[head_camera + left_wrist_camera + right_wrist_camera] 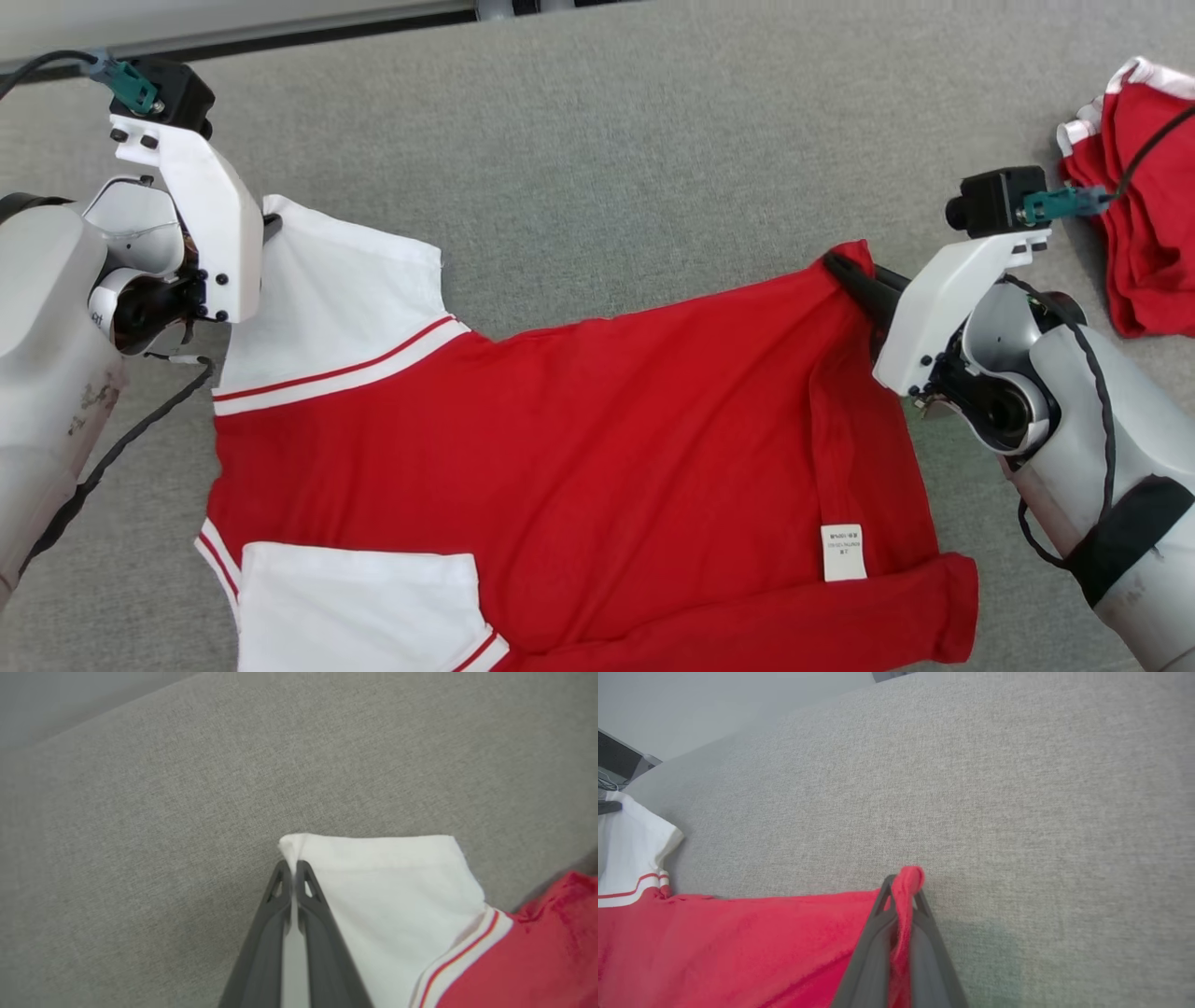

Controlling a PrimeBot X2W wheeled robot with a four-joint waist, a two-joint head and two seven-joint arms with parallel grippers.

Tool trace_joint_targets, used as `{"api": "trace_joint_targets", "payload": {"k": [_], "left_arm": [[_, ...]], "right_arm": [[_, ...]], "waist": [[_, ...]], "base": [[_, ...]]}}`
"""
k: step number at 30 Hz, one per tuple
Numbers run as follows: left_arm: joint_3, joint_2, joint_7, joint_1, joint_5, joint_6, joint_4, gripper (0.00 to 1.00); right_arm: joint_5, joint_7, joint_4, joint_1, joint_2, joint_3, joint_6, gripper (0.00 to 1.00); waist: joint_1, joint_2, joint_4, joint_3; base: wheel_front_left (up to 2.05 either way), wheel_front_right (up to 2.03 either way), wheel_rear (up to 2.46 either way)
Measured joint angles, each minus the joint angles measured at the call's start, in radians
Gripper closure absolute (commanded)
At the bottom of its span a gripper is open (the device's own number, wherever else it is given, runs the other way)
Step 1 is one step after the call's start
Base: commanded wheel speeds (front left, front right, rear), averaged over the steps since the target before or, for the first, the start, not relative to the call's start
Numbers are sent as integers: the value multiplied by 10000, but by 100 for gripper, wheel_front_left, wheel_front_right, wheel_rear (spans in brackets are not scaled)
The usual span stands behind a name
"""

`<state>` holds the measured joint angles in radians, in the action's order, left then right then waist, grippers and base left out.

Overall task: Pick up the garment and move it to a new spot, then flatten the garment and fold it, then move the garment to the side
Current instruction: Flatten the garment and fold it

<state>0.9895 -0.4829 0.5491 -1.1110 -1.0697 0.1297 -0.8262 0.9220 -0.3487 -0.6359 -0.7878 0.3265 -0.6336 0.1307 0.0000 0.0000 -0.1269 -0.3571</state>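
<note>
The garment (560, 448) is a red shirt with white sleeves and red-striped white trim, spread across the grey cloth surface. My left gripper (292, 865) is shut on the corner of the far white sleeve (383, 877), its fingers pinching the hem. In the head view that sleeve (345, 280) lies beside the left wrist mount, which hides the fingers. My right gripper (902, 889) is shut on the red hem corner (909, 877), with cloth bunched between the fingers. The head view shows this corner (850, 257) lifted slightly at the shirt's far right.
A second red and white garment (1144, 215) lies folded at the far right edge. A white care label (843, 551) shows on the folded-over red hem near the front right. Bare grey cloth surface (607, 121) stretches beyond the shirt to the table's far edge.
</note>
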Motion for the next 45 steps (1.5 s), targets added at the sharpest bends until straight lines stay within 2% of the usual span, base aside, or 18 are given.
{"api": "trace_joint_targets", "payload": {"k": [4,6,8,15,20,23,30,38,45], "left_arm": [[128,-140,-21,193,-318,0,211,100],[115,-130,253,521,-909,0,529,100],[165,-169,385,608,-1024,0,685,100],[575,-886,830,1001,-1312,2,1448,100],[708,-1051,1214,1556,-1843,2,1808,100],[886,-1166,1676,1858,-2121,2,2219,100],[1271,-1873,3405,2528,-3007,-8,3379,100],[1659,-2090,4669,3411,-3793,-600,4700,100],[1864,-2276,5162,3743,-4094,-1032,5474,100]], "right_arm": [[284,330,-272,167,105,-167,0,100],[497,556,-483,404,240,-249,0,100],[568,617,-575,498,280,-291,0,100],[1093,757,-1193,1081,491,-650,0,100],[1459,734,-1475,1362,602,-963,0,100],[1599,583,-1467,1535,759,-1244,0,100],[1885,-127,-1114,1778,1281,-2061,0,100],[1950,-209,-1179,1615,1565,-2677,0,100],[2203,-301,-1264,1460,1496,-3210,0,100]], "waist": [[0,0,144,470],[0,0,310,891],[0,0,374,1044],[0,0,846,2123],[0,0,1135,2861],[0,1,1271,3261],[0,1,1412,3839],[0,1,1340,3814],[0,0,1299,3675]], "base": [[0,0,0],[0,0,0],[0,0,0],[0,0,0],[0,0,0],[0,0,0],[0,0,0],[0,0,0],[0,0,0]]}}
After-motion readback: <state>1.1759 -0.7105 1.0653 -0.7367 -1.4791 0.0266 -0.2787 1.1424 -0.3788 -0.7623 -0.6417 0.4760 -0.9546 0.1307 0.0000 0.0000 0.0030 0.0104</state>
